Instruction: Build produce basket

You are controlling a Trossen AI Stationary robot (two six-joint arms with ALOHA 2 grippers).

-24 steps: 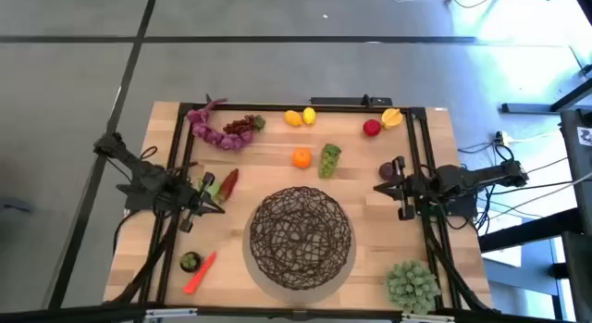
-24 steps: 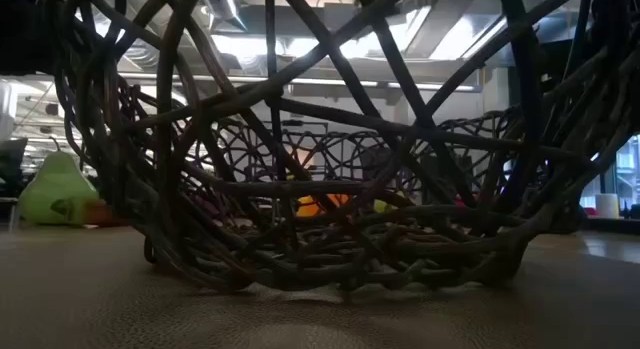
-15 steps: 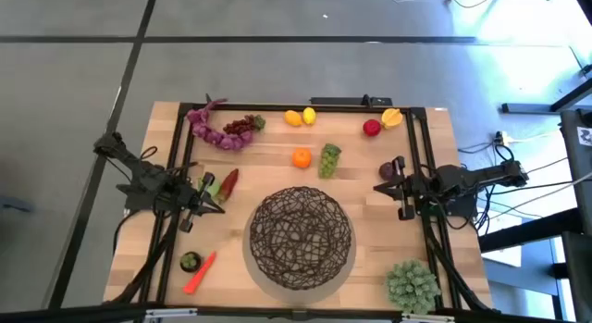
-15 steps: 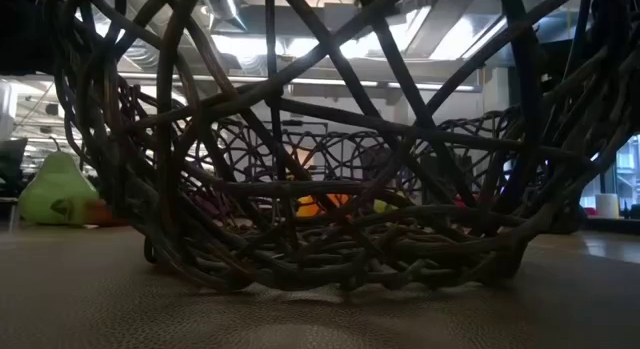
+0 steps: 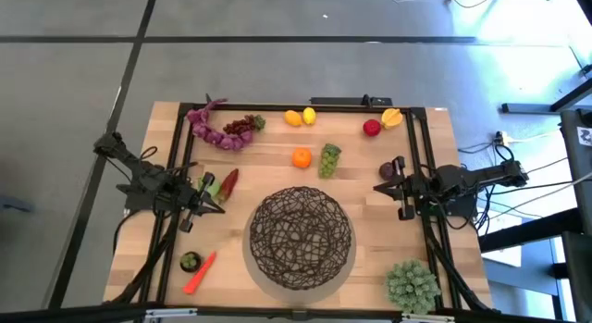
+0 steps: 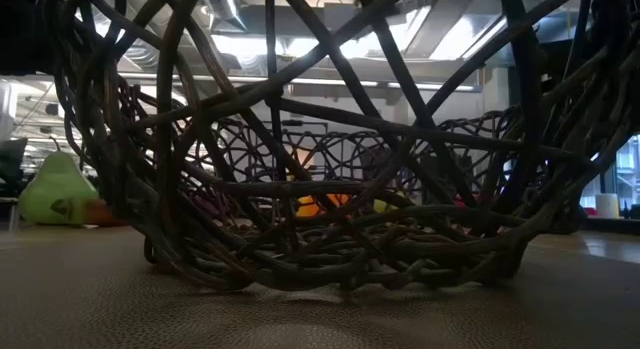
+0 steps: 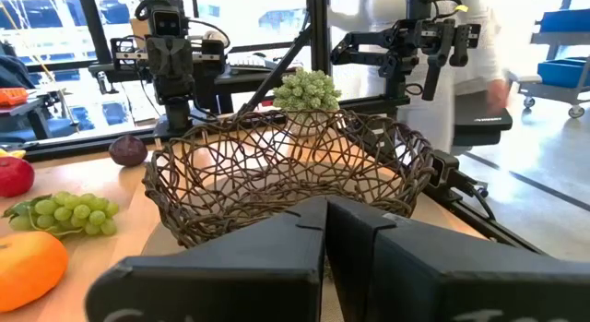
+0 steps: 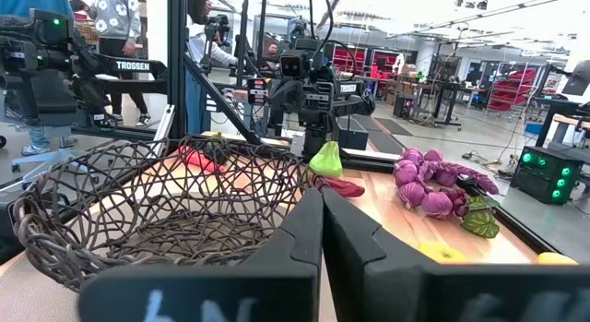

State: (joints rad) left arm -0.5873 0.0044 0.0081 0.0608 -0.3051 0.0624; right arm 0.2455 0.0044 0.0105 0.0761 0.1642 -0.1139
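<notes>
**Basket empty, all produce yet to load**

My left pincer [image 5: 218, 207] sat pressed together, holding nothing, at the table's left edge beside a red pepper [image 5: 228, 180]. The basket [image 5: 302, 237] stood empty near the front edge, mid-table. Grapes [image 5: 329, 159], orange [image 5: 302, 157] and lemons [image 5: 300, 118] lay toward the back edge. My right pincer [image 5: 381, 188] waited at the right edge, likewise pressed together. I judged nothing loaded.

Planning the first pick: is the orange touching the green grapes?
Apart. The high view shows bare wood between the orange and the green grapes.
</notes>
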